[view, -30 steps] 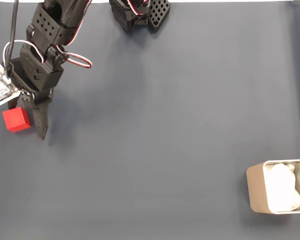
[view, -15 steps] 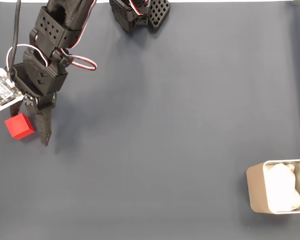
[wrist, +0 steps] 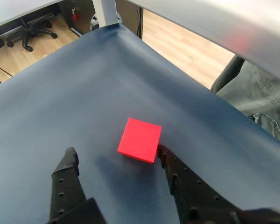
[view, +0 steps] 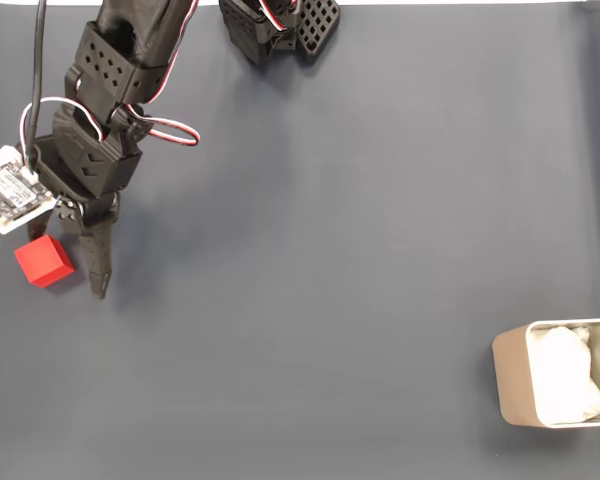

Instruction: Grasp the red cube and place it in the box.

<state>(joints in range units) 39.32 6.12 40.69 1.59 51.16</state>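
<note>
Dark blue mat (view: 360, 250), one arm, beige box, red cube.
Box (view: 510, 385) is sitting at the fixed view's lower right, white lining inside; gripper (wrist: 116, 156) is standing spread apart, gripping nothing; red cube (wrist: 140, 140) is lying just ahead of the fingertips, touching the right finger (wrist: 177, 175) in the wrist view.

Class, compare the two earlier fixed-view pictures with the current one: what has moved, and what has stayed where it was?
In the fixed view the gripper has shifted down and slightly right. The red cube has shifted with it, from about the same level as the fingers' middle to a little lower and right. The wrist view shows the cube ahead of the open fingers, one fingertip at its corner, not gripped. The box has not moved.
</note>
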